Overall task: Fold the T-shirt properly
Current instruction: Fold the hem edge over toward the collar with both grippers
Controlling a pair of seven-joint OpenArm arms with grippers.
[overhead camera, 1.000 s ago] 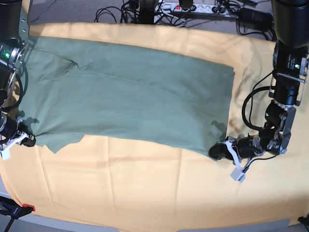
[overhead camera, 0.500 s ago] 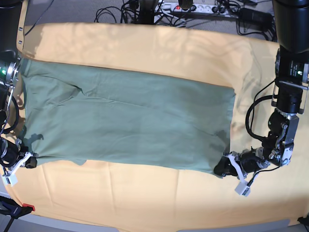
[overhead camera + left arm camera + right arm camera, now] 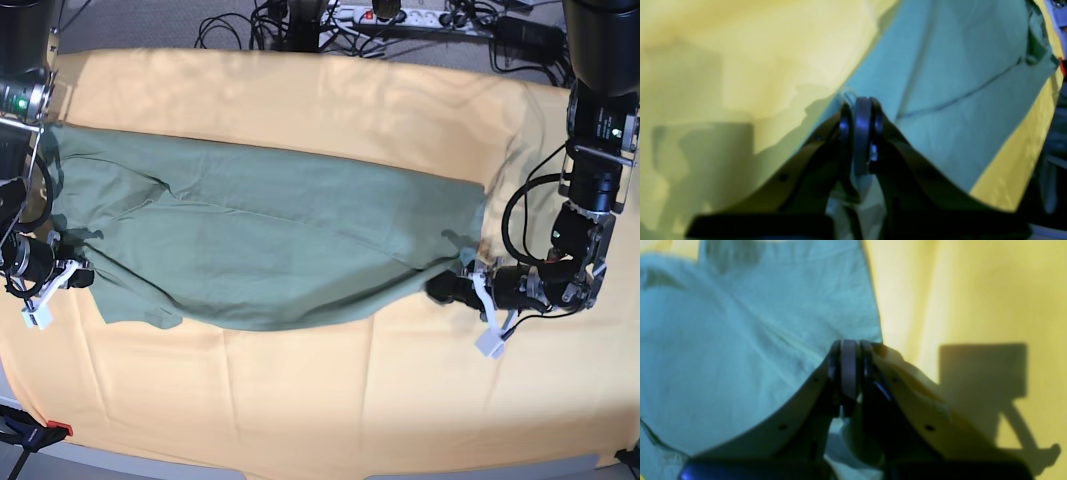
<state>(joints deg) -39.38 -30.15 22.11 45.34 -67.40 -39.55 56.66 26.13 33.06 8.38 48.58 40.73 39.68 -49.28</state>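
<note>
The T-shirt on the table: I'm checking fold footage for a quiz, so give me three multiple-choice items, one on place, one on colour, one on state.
1. Where does the T-shirt lie?
A. on the yellow-orange cloth
B. on bare floor
C. in a basket

2. What colour is the T-shirt?
A. red
B. sage green
C. white

3. How do the left gripper and the right gripper stand?
A. both wide open
B. one open, one shut
C. both shut on the T-shirt's edge

Answers: 1 A, the cloth shows all around it. 2 B, it is plain green in every view. 3 C, both wrist views show fabric pinched between closed jaws.
</note>
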